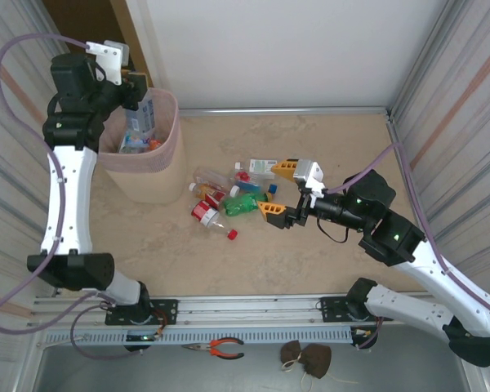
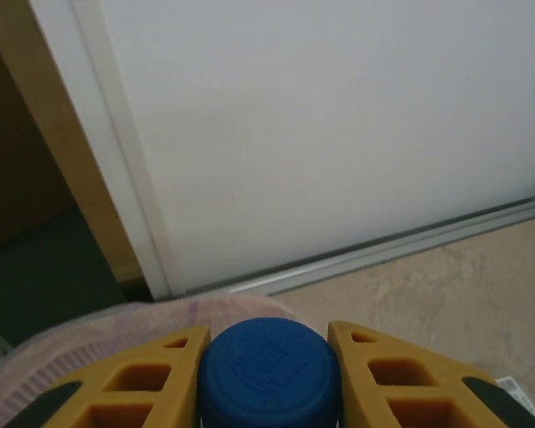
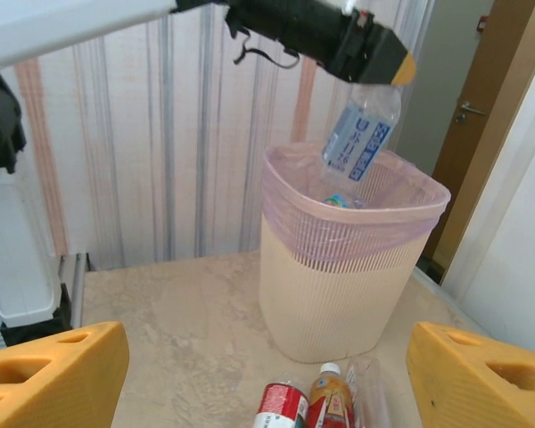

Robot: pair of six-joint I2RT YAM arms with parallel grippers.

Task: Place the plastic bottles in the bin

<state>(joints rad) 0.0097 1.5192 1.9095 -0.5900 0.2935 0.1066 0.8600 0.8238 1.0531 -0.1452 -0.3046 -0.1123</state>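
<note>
Left pincer (image 2: 267, 352) grasping bottle (image 3: 358, 139) over bin (image 3: 339, 294), right pincer (image 1: 278, 191) released beside bottle pile (image 1: 227, 202)

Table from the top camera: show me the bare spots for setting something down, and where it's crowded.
Bare: the near strip of table between the bottles and the front rail; the far strip between the bin and the right wall. Crowded: mid-table, bottles beside the open right gripper.

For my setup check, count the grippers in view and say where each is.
2. The left gripper hangs over the bin, shut on a bottle; the right gripper stands open at the pile of bottles on the table.
</note>
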